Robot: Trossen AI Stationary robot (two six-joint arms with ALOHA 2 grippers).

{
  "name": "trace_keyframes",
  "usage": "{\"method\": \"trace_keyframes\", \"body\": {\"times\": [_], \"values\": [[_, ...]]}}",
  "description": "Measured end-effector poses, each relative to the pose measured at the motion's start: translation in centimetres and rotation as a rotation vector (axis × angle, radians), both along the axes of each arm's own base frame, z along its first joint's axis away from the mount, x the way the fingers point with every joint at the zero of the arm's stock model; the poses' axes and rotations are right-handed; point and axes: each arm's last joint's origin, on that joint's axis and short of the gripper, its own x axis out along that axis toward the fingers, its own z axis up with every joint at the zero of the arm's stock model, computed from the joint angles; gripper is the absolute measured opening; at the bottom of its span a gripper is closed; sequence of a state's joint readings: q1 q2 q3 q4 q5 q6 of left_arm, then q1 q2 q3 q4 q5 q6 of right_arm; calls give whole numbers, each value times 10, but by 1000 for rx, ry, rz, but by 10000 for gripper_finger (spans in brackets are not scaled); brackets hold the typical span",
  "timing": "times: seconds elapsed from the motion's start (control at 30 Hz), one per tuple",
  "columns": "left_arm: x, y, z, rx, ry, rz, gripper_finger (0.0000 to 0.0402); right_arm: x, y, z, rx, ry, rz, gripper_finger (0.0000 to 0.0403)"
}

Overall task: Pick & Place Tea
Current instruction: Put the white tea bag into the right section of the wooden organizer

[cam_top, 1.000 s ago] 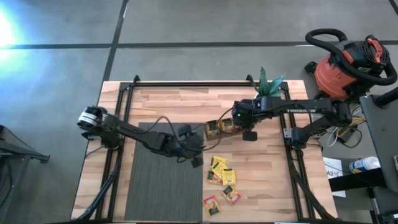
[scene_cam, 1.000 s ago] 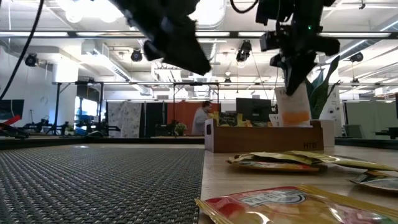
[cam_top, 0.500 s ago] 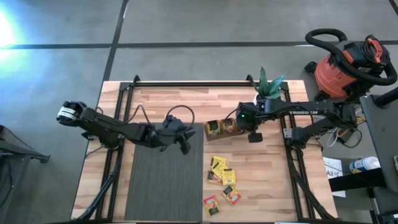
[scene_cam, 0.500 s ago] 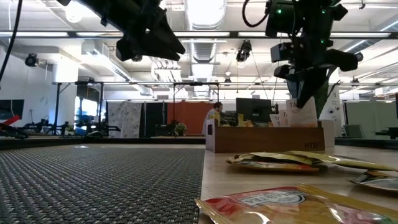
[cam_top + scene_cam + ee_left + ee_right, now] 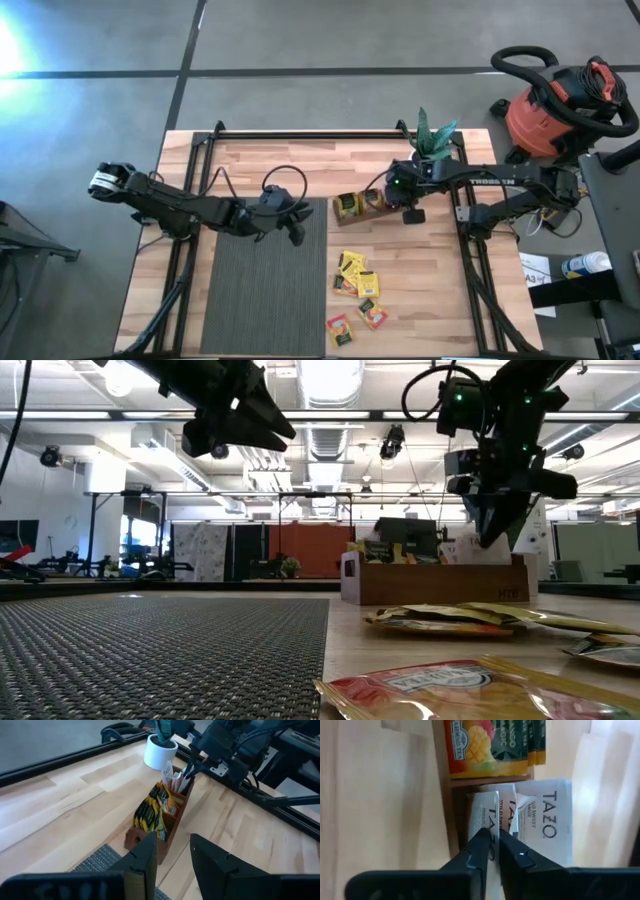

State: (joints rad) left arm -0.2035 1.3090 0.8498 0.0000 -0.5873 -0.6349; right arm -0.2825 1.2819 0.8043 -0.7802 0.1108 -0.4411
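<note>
Right hand (image 5: 412,214) is hanging at the right-hand end of the brown wooden tray (image 5: 356,206), its two fingers (image 5: 481,851) parting around the edge of a white sachet (image 5: 486,822) that is standing upright in the tray's end compartment. More white sachets (image 5: 545,820) are standing just beside it in that same compartment, and the neighbouring compartment, past a wooden divider, is holding yellow mango-printed sachets (image 5: 487,747). Left hand (image 5: 292,226) is hovering above the far edge of the dark mat (image 5: 262,290), well apart from the tray, with its fingers (image 5: 142,867) spread and nothing between them.

Loose sachets (image 5: 357,285), yellow and orange, are lying flat on the wooden tabletop (image 5: 300,165) nearer the front edge, just right of the mat, and two more (image 5: 355,322) are sitting closer still to the front. A small potted plant (image 5: 432,138) is standing at the back of the tabletop, behind the right hand. Off to the right, a red shop vacuum (image 5: 565,100) is sitting on the floor.
</note>
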Motion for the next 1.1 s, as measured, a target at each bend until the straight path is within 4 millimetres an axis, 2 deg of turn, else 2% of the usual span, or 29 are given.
{"method": "trace_keyframes", "body": {"times": [0.37,0.7,0.83,0.97,1.1], "values": [[0,0,0,-9,-3,4,110,11,-7,26,-177,-28,37,109],[0,0,-1,-15,-3,7,110,4,-5,16,-138,43,56,136],[0,0,-1,-16,-3,7,110,2,-4,20,-123,37,11,139],[-1,0,-3,-14,16,6,110,-4,3,37,-42,-14,-33,134],[-2,0,-6,-13,43,0,110,-17,16,45,188,-55,-78,127]]}}
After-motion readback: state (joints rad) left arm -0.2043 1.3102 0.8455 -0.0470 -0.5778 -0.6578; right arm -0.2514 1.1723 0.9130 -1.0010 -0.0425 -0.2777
